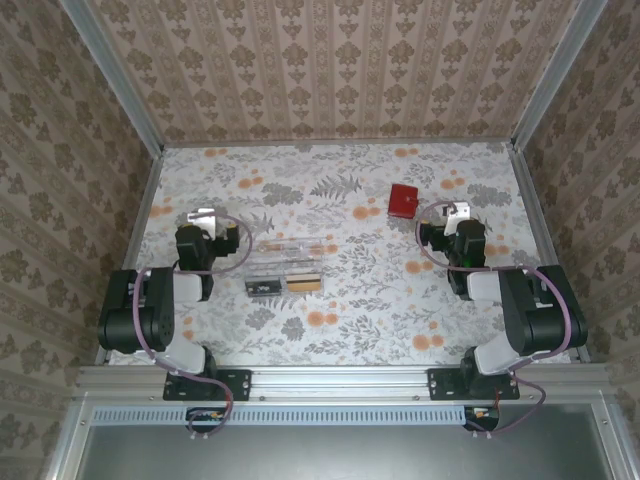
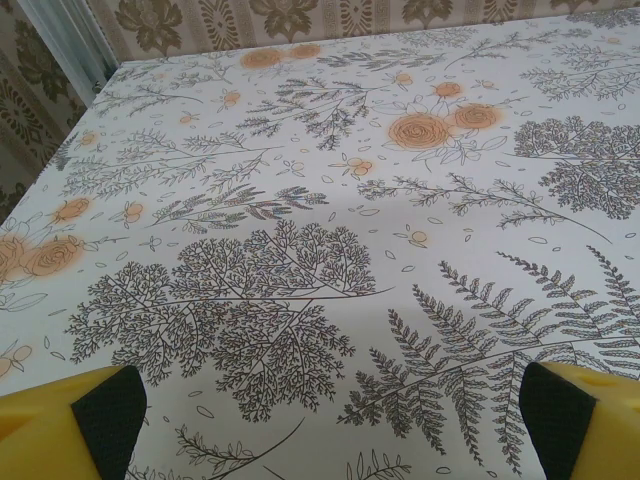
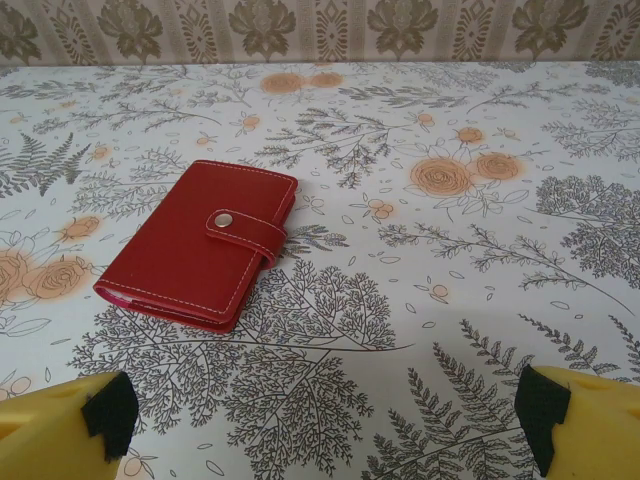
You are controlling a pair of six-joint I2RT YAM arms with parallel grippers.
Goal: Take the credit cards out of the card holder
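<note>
From above: the red stitched card holder (image 1: 403, 199) lies flat on the flower-printed table (image 1: 400, 300), towards the far right. Well left of the card holder and nearer the arm bases, a dark grey thin flat card (image 1: 263, 288) sits in the near part of a clear plastic rectangular case. A tan flat rectangle (image 1: 305, 283) sits just beside it, on the side facing the card holder; whether that one is a card too, I cannot tell. Just beyond the pair is the empty part of the case (image 1: 291, 247). The right gripper (image 1: 455, 211) hangs near the card holder's right side, apart from it. The left gripper (image 1: 206, 214) is well left of it, past the clear case.

Over to the left wrist: the left gripper (image 2: 335, 410) has its yellow fingers (image 2: 40, 430) with black pads spread wide, bare printed cloth between them.

Right wrist now: the right gripper (image 3: 328, 415) is spread wide too and empty, with a finger at each bottom corner. Ahead and to the left lies the card holder (image 3: 200, 240), closed, its strap fastened by a metal snap (image 3: 225, 219), pale stitching along the edges. The gripper is clear of it.
</note>
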